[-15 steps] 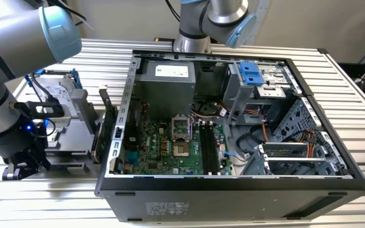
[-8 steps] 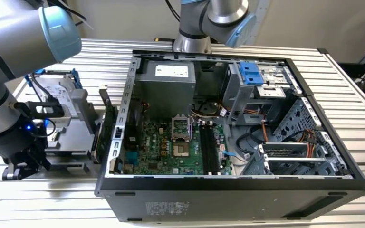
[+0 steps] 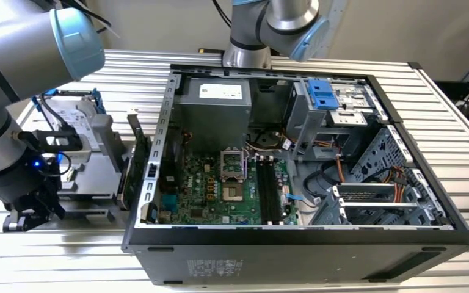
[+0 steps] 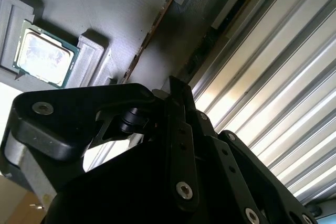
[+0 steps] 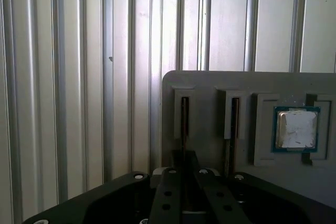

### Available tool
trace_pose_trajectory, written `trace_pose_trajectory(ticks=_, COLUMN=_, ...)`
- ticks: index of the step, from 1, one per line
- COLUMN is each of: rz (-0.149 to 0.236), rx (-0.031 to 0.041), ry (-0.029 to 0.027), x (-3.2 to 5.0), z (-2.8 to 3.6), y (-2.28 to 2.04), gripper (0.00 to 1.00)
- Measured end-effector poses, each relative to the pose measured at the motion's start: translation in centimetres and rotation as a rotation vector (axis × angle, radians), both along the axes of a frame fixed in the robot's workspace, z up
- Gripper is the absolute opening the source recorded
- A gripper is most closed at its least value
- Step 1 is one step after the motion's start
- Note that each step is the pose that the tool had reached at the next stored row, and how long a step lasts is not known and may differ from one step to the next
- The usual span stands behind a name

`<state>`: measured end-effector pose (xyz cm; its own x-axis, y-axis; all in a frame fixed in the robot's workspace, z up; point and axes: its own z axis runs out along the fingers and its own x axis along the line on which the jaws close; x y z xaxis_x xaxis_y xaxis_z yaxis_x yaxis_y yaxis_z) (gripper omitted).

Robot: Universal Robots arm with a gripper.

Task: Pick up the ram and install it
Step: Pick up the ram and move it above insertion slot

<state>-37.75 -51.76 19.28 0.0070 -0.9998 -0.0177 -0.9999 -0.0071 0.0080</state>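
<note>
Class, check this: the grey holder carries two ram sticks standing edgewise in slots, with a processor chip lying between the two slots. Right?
Not quite. The first wrist view shows the processor chip lying off to one side of both slots, not between them. The rest holds: the grey holder carries two ram sticks standing edgewise in slots.

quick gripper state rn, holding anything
gripper: shut; it is right at the ram standing in the grey holder.
</note>
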Motion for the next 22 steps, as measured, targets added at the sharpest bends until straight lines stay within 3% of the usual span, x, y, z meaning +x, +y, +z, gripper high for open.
trace_pose_trajectory(ticks=9, rz=0.0, rx=0.0, ry=0.0001, x=0.0, z=0.71, y=0.01, gripper=0.0)
trace_pose_trajectory(ticks=22, rz=0.0, rx=-0.0001, ry=0.0001, x=0.0, z=2.29, y=0.03, gripper=0.0)
